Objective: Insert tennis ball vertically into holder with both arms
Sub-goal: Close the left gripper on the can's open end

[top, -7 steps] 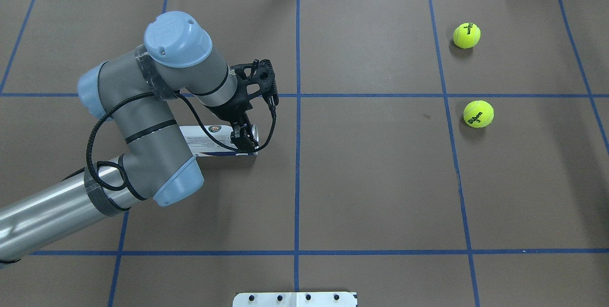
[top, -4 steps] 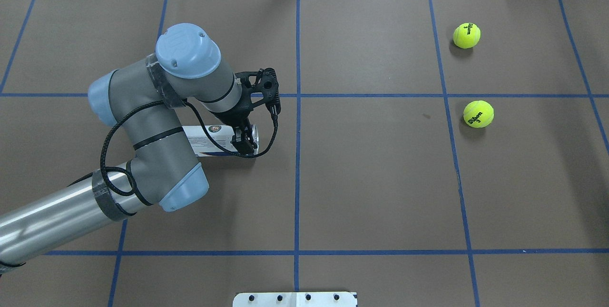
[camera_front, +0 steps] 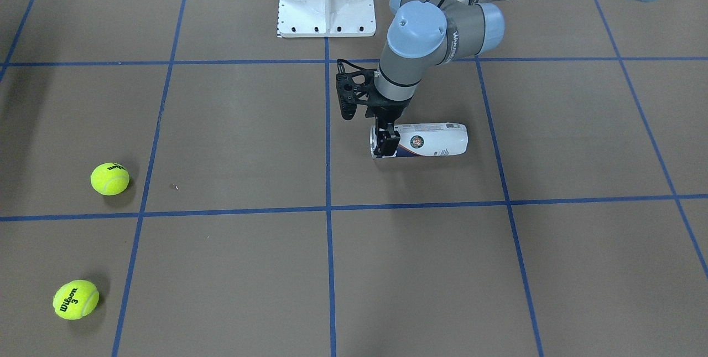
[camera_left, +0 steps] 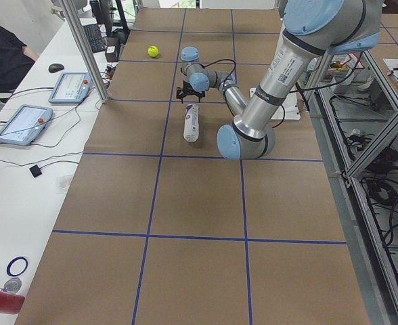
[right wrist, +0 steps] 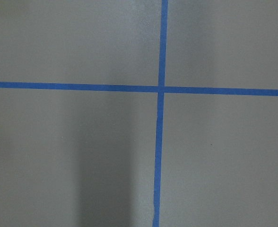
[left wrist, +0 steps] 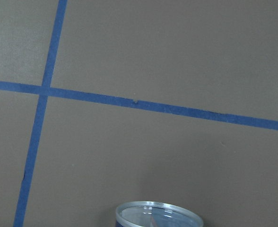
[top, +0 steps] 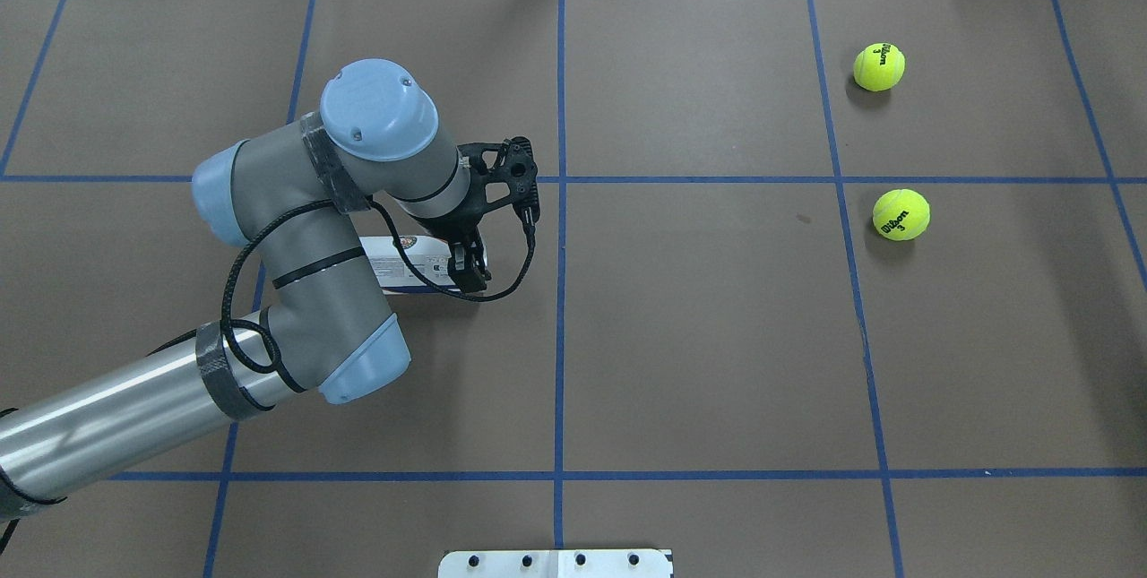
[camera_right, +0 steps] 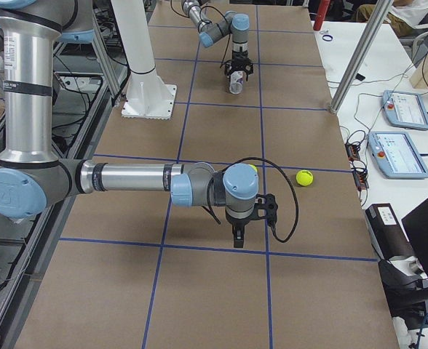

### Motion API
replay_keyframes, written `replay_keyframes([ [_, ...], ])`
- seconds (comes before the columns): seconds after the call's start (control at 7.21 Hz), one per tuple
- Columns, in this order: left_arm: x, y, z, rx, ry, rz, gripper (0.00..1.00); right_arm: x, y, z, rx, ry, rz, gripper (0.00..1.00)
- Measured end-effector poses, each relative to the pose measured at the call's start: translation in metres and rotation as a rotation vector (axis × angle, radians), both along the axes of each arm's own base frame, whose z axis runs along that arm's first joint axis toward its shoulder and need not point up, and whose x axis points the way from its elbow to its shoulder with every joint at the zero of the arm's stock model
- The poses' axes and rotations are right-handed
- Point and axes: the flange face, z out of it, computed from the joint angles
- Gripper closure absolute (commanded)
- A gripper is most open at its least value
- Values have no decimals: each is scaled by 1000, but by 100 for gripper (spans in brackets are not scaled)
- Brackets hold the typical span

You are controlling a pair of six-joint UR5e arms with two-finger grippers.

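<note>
The task is judged to be at an early stage. The holder [camera_front: 431, 140] is seen lying on its side on the brown table [top: 717, 336], left of the centre tape line, with its silver rim [left wrist: 158, 205] and open mouth turned toward the centre; it has not yet been stood upright. The left gripper [camera_front: 385, 145] is over the holder just behind that rim. Whether its black fingers are pressed onto the plastic or not cannot be told from these views. No ball is held: the nearer tennis ball [top: 901, 214] and the farther tennis ball [top: 878, 67] are both found loose on the right side of the table, well apart from the holder. The right gripper [camera_right: 237, 237] is shown only in the right-end side view, hung above bare table farther right than both balls; whether its fingers are apart or together cannot be told. By this reading nearly everything is left. The holder is to be secured and raised so that its mouth faces up. A ball is then to be picked up by the right arm, carried across, and lowered vertically into the mouth while the holder is steadied.
</note>
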Motion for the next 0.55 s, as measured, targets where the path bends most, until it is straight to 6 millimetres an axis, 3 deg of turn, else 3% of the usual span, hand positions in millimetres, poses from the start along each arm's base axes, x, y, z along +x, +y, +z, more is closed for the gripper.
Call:
replay_keyframes([
  [0.55,5,2,5,0,-14,-1,1,0,-1,-1,3,-1,-1,1],
])
